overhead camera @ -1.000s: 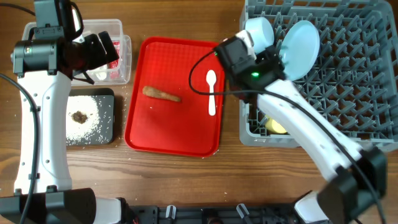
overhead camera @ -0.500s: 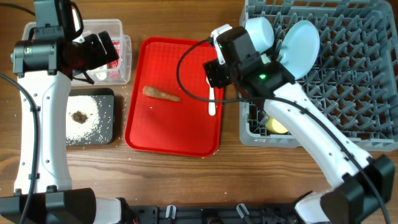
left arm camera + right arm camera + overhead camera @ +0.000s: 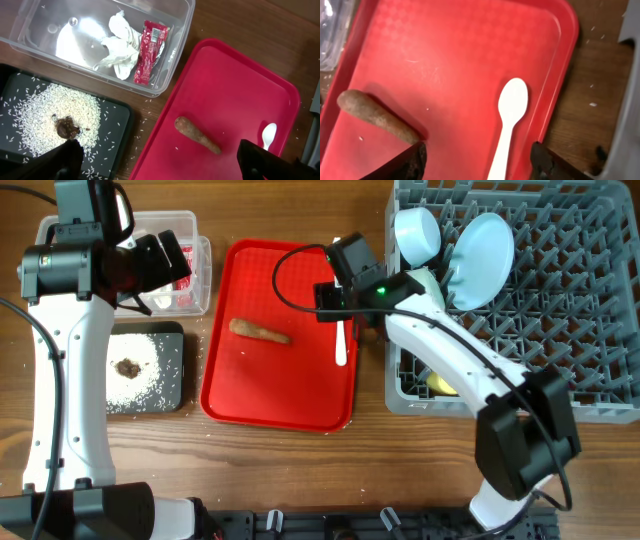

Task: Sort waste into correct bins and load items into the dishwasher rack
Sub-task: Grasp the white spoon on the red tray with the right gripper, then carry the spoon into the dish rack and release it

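A white plastic spoon (image 3: 341,345) (image 3: 508,120) lies on the red tray (image 3: 280,390), at its right side. An orange-brown stick of food (image 3: 260,331) (image 3: 197,135) (image 3: 375,116) lies on the tray's left half. My right gripper (image 3: 477,162) is open above the spoon's handle, empty. My left gripper (image 3: 160,160) is open and empty, high over the bins. The clear tub (image 3: 172,55) holds the red-and-white wrapper (image 3: 149,50) and white tissue (image 3: 119,47). The black tray (image 3: 175,395) holds rice (image 3: 60,112) and a brown lump (image 3: 66,128). The grey rack (image 3: 580,300) holds the pale blue plate (image 3: 482,242), a bowl (image 3: 418,230) and the yellow cup (image 3: 445,385).
Loose rice grains lie on the wooden table (image 3: 300,470) between the black tray and the red tray. The rack fills the right side of the table.
My right arm has swung left from the rack's edge to above the spoon on the red tray. The left arm has not moved.
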